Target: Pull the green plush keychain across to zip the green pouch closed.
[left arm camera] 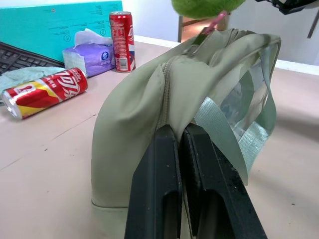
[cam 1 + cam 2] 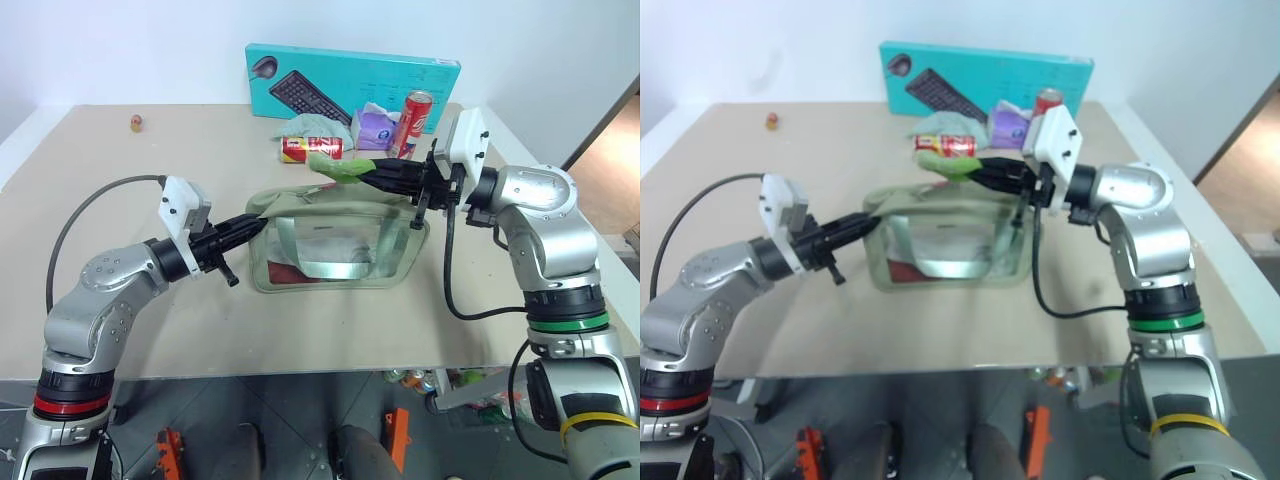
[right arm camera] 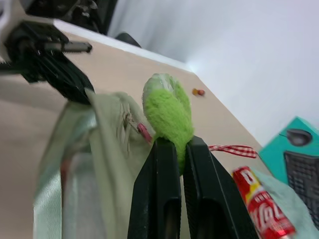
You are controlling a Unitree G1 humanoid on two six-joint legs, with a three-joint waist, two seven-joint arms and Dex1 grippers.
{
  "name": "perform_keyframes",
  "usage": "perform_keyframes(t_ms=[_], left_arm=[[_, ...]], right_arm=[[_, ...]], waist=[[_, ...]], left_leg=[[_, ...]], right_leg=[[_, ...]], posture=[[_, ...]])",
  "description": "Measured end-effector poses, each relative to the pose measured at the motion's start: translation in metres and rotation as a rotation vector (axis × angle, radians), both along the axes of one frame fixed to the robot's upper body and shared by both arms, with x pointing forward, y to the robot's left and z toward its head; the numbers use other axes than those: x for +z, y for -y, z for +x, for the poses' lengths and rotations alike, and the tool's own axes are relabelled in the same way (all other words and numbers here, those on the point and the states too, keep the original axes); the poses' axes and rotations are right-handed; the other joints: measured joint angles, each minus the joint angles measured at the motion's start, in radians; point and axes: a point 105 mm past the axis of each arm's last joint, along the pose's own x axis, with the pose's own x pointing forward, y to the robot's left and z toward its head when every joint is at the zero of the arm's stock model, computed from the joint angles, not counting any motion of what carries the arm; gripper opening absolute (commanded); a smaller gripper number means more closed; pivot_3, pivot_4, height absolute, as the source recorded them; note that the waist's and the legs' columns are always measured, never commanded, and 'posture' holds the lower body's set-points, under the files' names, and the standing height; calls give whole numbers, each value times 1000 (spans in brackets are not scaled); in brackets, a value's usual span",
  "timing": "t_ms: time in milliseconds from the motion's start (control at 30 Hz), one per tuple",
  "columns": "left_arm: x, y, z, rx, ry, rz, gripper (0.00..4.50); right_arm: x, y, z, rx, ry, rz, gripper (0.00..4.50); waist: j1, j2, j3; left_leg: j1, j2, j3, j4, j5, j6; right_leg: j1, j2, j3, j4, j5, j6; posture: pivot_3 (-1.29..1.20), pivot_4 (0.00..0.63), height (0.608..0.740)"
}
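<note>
Far left on the table (image 2: pixel 150 260) there's a small reddish-brown bit (image 2: pixel 135 123), well apart from everything else. My left gripper (image 2: pixel 252 226) points across toward the middle, fingers (image 1: pixel 164 189) pressed together w/ the left end of the green pouch (image 2: pixel 335 240) pinched between them; wrist cam shows the sage fabric bunched right at the tips, zipper seam running up from there. Pouch sits mid-table, clear window panels facing me, strap band across the front, its top edge pulled up off the table btwn my two arms. Behind it: a red can lying on its side (image 2: pixel 311 148), pale teal rag (image 2: pixel 318 127), teal keyboard box (image 2: pixel 352 83) standing at the back edge, purple tissue pack (image 2: pixel 373 127), an upright red can (image 2: pixel 414 118). At the pouch's top, right of centre, the green plush keychain (image 2: pixel 338 167) is up in the air, clamped in my right gripper (image 2: pixel 372 177), whose fingers (image 3: pixel 167 189) are squeezed shut on the lime fuzz. A pink bit links the charm to the pouch top. A red-checked ribbon (image 3: pixel 233 149) trails beside it.
</note>
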Motion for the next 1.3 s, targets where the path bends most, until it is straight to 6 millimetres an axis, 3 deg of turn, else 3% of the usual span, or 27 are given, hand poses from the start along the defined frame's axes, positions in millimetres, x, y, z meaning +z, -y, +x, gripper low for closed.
perform_keyframes(t_ms=[333,567,733,833,933,1033,1167,1300], left_arm=[[4,-1,3,17,-3,1,0],[8,-1,0,28,18,5,0],[8,2,-4,31,36,8,0],[7,1,-3,52,40,15,0],[8,-1,-1,82,57,20,0],[8,-2,0,90,60,16,0],[7,-1,3,106,60,7,0],[7,0,3,105,62,5,0]], right_arm=[[9,28,7,-89,43,-20,59],[17,111,21,-383,63,-10,59],[-28,149,27,-579,-15,21,59],[-57,148,24,-632,-66,47,59],[-90,132,18,-661,-124,93,59],[-103,125,15,-689,-130,103,59],[-144,112,12,-711,-201,77,59],[-153,116,14,-743,-178,56,59]], waist=[[0,0,0],[2,0,0],[0,0,0],[-3,0,0],[-10,0,0],[-13,-1,0],[-14,-1,-1],[-14,-2,-1]], left_leg=[[0,0,0,0,0,0],[0,-1,1,-1,0,0],[0,-1,1,-2,-1,1],[0,-1,1,-2,-1,1],[1,-1,1,-1,0,0],[2,-1,2,-1,1,0],[2,-1,3,0,1,0],[3,-1,4,-1,1,0]], right_leg=[[0,0,0,0,0,1],[0,-1,1,-2,0,-1],[-1,-1,2,-2,0,-1],[-1,0,2,-1,0,-1],[0,0,2,-1,-2,3],[1,0,3,-1,0,4],[1,0,4,-1,1,4],[1,0,5,-1,1,5]], posture=[[0,150,740],[0,150,740],[0,150,740],[0,150,740],[0,150,740],[0,150,740],[0,150,740],[0,150,740]])
